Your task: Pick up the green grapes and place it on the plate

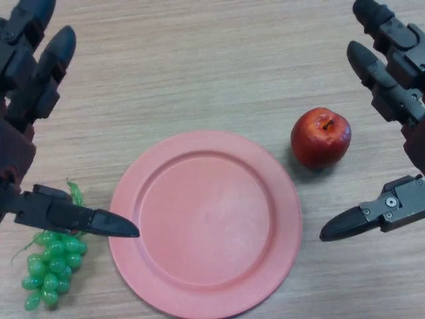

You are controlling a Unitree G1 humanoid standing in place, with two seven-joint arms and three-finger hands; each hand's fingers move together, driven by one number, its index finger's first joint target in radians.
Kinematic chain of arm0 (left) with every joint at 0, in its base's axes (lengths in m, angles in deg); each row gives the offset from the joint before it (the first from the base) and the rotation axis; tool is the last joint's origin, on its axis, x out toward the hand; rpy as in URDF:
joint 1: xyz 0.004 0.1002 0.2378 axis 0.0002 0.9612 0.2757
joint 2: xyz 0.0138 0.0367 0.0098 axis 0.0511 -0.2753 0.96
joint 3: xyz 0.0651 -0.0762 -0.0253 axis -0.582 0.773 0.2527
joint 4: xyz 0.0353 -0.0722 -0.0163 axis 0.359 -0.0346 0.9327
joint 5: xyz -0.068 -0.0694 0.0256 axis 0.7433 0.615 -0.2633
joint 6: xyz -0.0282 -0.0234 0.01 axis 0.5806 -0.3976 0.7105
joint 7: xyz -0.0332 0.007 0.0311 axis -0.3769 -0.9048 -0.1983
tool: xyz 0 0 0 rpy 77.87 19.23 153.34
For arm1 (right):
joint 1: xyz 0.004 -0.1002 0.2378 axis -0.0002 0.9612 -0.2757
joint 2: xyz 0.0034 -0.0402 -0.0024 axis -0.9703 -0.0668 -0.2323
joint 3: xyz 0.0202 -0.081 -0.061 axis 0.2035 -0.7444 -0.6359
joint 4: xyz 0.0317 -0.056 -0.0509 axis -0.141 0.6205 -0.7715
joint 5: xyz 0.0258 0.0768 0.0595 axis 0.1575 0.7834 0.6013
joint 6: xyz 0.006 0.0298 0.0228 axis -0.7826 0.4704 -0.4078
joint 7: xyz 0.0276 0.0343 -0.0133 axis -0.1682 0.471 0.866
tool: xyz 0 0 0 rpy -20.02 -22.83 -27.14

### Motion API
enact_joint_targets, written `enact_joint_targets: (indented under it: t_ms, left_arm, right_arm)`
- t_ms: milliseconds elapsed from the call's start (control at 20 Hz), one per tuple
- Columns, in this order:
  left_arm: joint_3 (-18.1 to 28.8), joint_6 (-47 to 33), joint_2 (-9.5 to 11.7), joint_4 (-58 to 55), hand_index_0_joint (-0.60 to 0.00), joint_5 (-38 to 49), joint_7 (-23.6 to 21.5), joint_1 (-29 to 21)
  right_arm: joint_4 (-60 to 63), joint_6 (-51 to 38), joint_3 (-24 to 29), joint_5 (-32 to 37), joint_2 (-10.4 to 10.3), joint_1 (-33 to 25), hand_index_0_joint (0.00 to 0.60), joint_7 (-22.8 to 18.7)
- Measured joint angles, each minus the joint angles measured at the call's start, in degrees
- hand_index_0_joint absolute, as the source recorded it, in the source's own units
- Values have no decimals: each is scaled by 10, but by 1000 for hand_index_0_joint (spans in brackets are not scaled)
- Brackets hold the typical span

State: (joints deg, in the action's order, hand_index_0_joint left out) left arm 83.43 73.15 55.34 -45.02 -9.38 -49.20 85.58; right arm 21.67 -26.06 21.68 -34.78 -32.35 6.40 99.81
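Hovering, both spread, empty: left hand above green grapes, right hand beside plate.

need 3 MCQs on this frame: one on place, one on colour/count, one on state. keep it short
1. Where does the bunch of green plastic grapes lie?
A. on the plate
B. on the table, left of the plate
C. beside the apple

2. What colour is the round plate?
A. pink
B. blue
C. white

3. What state is the robot's left hand in?
A. shut on the grapes
C. open, holding nothing
B. shut on the plate's rim

Key:
1 B: the bunch sits on the wooden table off the plate's left rim, under the left thumb.
2 A: the plate is plainly pink, with nothing on it.
3 C: its fingers are straight and hold nothing; the right hand is likewise open, near the red apple.
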Motion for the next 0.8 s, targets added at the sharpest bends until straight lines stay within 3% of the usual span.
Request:
enact_joint_targets:
  t_ms: [250, 450, 650, 800]
  left_arm:
    - [-3, -5, -14, 0, 0, 0, 3, 22]
    - [3, -37, -24, 0, 0, -1, 30, 53]
    - [16, -160, -44, 71, 0, -82, 48, 86]
    - [68, -261, -64, 186, 0, -164, 56, 124]
  right_arm:
    - [-10, 0, 0, 0, 2, 1, 0, 1]
    - [-32, 7, -18, -2, -5, 8, 0, -6]
    - [-52, 32, -35, -14, -15, 8, 0, -20]
    - [-54, 35, -37, -15, -15, 4, 0, -21]
